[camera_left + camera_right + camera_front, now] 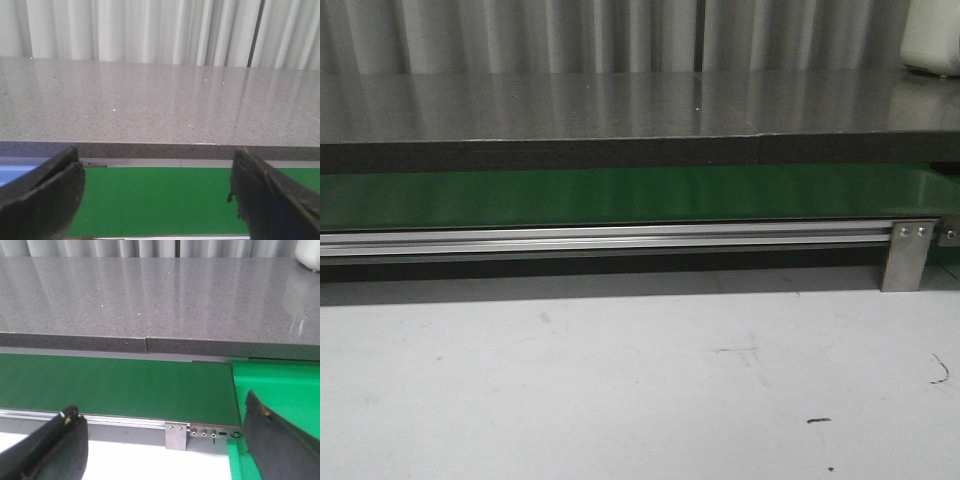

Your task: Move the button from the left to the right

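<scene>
The button is not in any view. A green belt (620, 198) runs left to right behind an aluminium rail (600, 240). It also shows in the left wrist view (155, 200) and the right wrist view (115, 387). My left gripper (156, 200) is open and empty, its fingers (45, 195) wide apart over the belt. My right gripper (162, 440) is open and empty near the belt's right end, where a brighter green surface (280, 390) begins. Neither gripper shows in the front view.
A grey speckled counter (620, 105) runs behind the belt, with curtains behind it. A white object (932, 40) stands on the counter at the far right. A metal bracket (908, 255) holds the rail at the right. The white table (620, 380) lies in front.
</scene>
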Robot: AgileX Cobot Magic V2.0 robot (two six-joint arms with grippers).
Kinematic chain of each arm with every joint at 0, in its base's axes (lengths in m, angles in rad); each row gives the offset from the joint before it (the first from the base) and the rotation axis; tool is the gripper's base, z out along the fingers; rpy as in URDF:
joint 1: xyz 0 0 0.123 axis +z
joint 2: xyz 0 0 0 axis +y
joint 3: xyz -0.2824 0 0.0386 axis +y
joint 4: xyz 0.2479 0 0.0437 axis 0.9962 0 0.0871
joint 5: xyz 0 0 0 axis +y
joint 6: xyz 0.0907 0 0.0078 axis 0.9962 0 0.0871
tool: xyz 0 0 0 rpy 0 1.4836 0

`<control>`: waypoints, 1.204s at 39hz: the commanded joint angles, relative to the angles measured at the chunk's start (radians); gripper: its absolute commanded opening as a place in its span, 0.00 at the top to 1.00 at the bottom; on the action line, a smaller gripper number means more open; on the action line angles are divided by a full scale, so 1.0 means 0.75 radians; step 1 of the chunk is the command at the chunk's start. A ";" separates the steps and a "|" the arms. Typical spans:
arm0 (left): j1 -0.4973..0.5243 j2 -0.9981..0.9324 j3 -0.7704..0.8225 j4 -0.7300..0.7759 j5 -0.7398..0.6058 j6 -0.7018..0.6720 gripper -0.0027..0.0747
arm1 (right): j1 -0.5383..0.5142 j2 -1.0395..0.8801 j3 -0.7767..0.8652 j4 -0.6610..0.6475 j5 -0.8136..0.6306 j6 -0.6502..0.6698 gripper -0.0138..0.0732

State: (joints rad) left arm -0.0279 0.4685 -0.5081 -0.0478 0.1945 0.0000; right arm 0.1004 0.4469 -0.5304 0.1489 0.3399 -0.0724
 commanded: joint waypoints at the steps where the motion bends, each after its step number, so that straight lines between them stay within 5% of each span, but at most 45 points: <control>1: 0.003 0.155 -0.131 -0.014 -0.128 -0.016 0.23 | -0.002 0.013 -0.050 0.007 -0.120 -0.002 0.10; 9: 0.035 0.565 -0.467 -0.014 0.000 -0.016 0.23 | -0.002 0.013 -0.050 0.007 -0.120 -0.002 0.10; 18: 0.237 0.950 -0.815 -0.079 0.122 -0.019 0.23 | -0.002 0.013 -0.050 0.007 -0.120 -0.002 0.10; 35: 0.667 1.349 -1.097 -0.077 0.370 -0.009 0.23 | -0.002 0.013 -0.050 0.007 -0.120 -0.002 0.10; 47: 0.719 1.612 -1.224 0.064 0.531 0.036 0.23 | -0.002 0.013 -0.050 0.007 -0.120 -0.002 0.10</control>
State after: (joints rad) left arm 0.5108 1.6684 -1.3722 -0.0251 0.5943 0.0243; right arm 0.1004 0.4469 -0.5304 0.1489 0.3381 -0.0719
